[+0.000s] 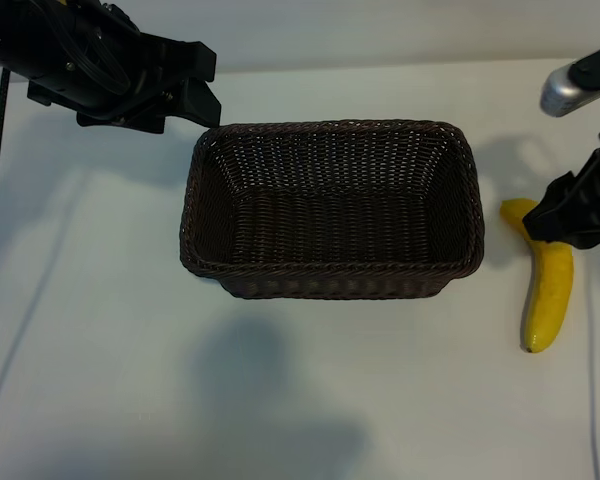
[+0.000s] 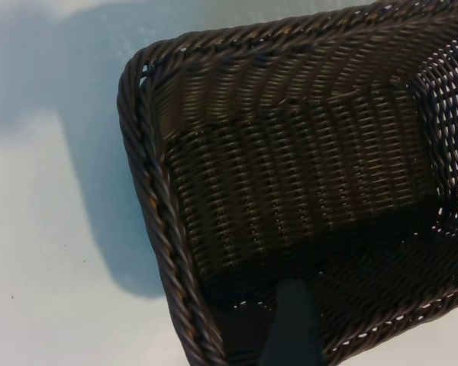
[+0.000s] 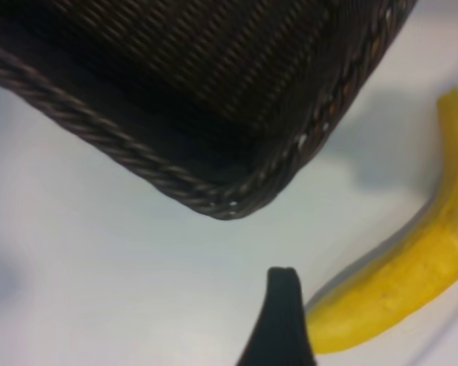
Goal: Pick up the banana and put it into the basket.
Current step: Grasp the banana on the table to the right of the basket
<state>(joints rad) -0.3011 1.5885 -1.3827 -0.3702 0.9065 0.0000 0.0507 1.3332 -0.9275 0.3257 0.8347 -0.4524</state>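
Nothing has been put in the basket [image 1: 330,265] yet. The banana [image 1: 548,295], at its three o'clock, is not yet held; the right gripper [image 1: 570,215] hangs wide over it. The left gripper [image 1: 195,85], also wide, is parked at eleven o'clock.

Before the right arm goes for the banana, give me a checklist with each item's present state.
1. Banana lies free on the table, right of the basket: ok.
2. Right hand is open: ok.
3. Right hand is over the banana's upper end in the exterior view, but the wrist view shows the fruit off to one side of a fingertip; straddling it: cannot tell.
4. Basket is upright and holds nothing: ok.
5. Left hand is clear of the drop path: ok, it sits at the basket's far left corner.
6. Banana is held: not ok, not yet.
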